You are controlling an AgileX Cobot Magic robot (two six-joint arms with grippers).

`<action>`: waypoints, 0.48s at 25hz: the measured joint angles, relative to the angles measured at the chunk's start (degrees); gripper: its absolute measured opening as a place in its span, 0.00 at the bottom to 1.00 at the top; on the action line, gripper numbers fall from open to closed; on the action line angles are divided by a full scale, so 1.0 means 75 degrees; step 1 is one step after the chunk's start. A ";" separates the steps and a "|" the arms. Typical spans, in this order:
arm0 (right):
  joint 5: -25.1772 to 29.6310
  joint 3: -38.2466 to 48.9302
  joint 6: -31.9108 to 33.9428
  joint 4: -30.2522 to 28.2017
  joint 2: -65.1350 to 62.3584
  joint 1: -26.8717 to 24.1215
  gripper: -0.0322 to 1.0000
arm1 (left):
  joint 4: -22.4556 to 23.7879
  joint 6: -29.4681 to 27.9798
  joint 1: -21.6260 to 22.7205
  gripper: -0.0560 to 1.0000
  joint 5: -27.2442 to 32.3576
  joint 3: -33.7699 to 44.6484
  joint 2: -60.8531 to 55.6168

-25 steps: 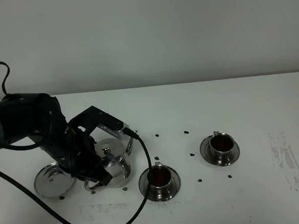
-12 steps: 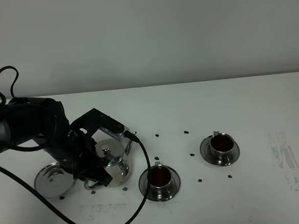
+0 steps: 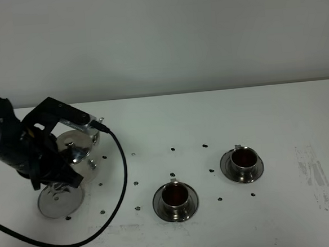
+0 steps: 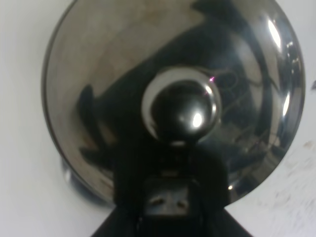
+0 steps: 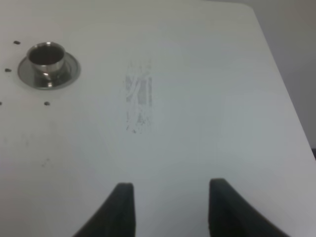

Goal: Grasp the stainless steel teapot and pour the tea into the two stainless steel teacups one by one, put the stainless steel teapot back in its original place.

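Teapot, high view: the teapot [image 3: 79,154] sits in the left hand [image 3: 60,177], at the far left of the surface [image 3: 220,119], its base in the air, clear of the plate [image 3: 61,199].
Left hand, high view: it is the black gripper on the left side of the pot, closed on it.
Plate, high view: round and shiny, directly below the left hand and toward the camera from it.
Cups, high view: the near cup [image 3: 174,195] on its saucer [image 3: 176,203] stands well away from the left hand toward the middle; the far cup [image 3: 245,159] on its saucer [image 3: 242,170] stands farther out beyond it. Both hold reddish-brown tea [image 3: 174,195].
Cable, high view: a black cable [image 3: 121,177] loops from the left arm across the surface.
Teapot, left wrist view: the lid fills the frame, with the knob [image 4: 182,106] at the centre; the dark body of the left hand [image 4: 168,197] meets the pot just beside the knob, clamped on the handle side.
Right hand, right wrist view: the right hand [image 5: 169,207] hovers above bare surface with its two fingers [image 5: 121,210] spread apart, holding nothing.
Cup, right wrist view: one cup [image 5: 46,57] on its saucer lies well ahead of the right hand and off to one side, with a scuffed patch [image 5: 138,96] between.
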 joint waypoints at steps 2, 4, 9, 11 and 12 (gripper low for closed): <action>0.0000 0.0000 0.0000 0.0000 0.0000 0.0000 0.36 | 0.0000 -0.0075 0.0253 0.24 0.0077 0.0215 -0.0170; 0.0000 0.0000 0.0000 0.0000 0.0000 0.0000 0.36 | 0.0000 -0.0223 0.0428 0.24 0.0101 0.0330 -0.0230; 0.0000 0.0000 0.0000 0.0000 0.0000 0.0000 0.36 | 0.0000 -0.0490 0.0767 0.24 -0.0081 0.0561 -0.0244; 0.0000 0.0000 0.0000 0.0000 0.0000 0.0000 0.36 | 0.0000 -0.0515 0.0858 0.24 -0.0225 0.0715 -0.0244; 0.0000 0.0000 0.0000 0.0000 0.0000 0.0000 0.36 | 0.0000 -0.0545 0.0883 0.24 -0.0308 0.0811 -0.0244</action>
